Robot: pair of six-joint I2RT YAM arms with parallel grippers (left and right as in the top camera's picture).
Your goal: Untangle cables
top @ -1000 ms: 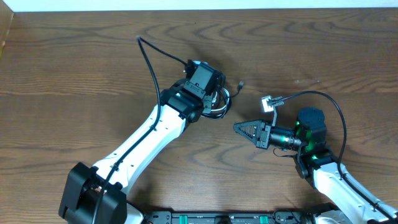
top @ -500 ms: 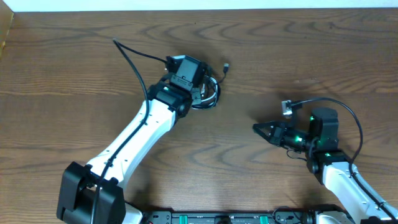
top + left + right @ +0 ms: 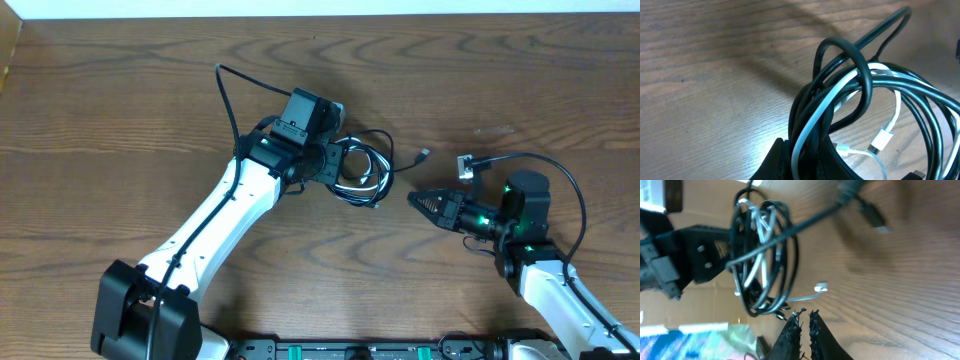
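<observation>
Dark brown wood-grain table (image 3: pixel 120 100), seen from overhead, with a pale strip along the 12 o'clock edge. Left gripper (image 3: pixel 807 160): fingers closed tight on the cable bundle (image 3: pixel 362 172), clamping several strands at once. The wrist view shows black cords (image 3: pixel 865 85) and a white cord (image 3: pixel 830 105) squeezed together between the pads. From the grip the bundle spreads toward 3 o'clock in overlapping loops near table centre. One black loop arches over the rest, and the strands cross too densely to say which passes under which. A white plug (image 3: pixel 880 141) lies inside the coil. One black strand leaves the loops toward 2 o'clock and ends in a small black plug (image 3: pixel 425 153) hanging in the air above the table, clear of the coil. Right gripper (image 3: pixel 413 198): fingers drawn together to a thin slit, holding nothing, tips pointing toward 9 o'clock. It sits at about 4 o'clock of the bundle, near but not touching, with the loose black plug near its 12 o'clock. From the right wrist camera the coil and the left gripper fill the upper left of the view beyond the fingertips.
</observation>
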